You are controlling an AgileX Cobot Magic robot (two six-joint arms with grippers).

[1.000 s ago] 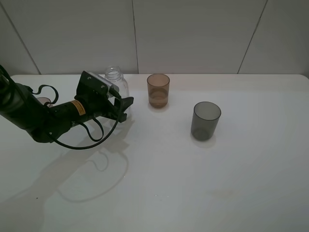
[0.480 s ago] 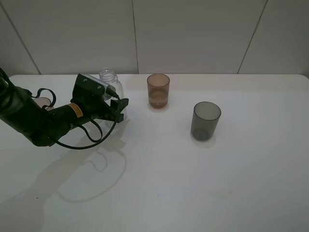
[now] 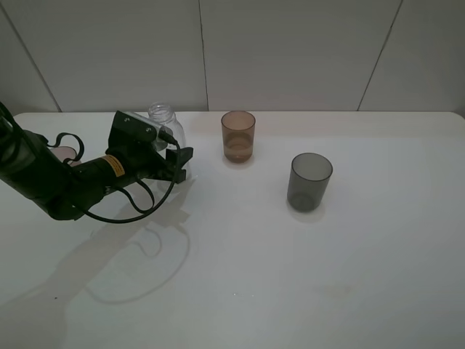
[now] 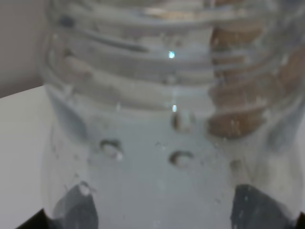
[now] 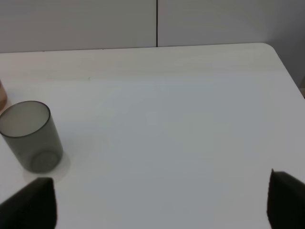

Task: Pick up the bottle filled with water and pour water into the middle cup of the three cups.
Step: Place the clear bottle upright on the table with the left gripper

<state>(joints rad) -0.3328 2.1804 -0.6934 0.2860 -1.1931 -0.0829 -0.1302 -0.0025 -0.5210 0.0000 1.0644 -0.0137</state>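
The bottle (image 3: 164,122) is clamped in the left claw (image 3: 176,161); it should be lifted upright, then tipped slowly over the middle cup (image 3: 238,136)

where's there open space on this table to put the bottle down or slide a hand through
Bare table spans the whole near side, in front of the grey cup, and the far right corner beyond it. There is also a gap between the amber cup and grey cup. The left is crowded: the left gripper grips the bottle there.

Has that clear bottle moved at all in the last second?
Yes. The bottle has shifted left, away from the amber cup, which stayed put; the gap between them is wider.
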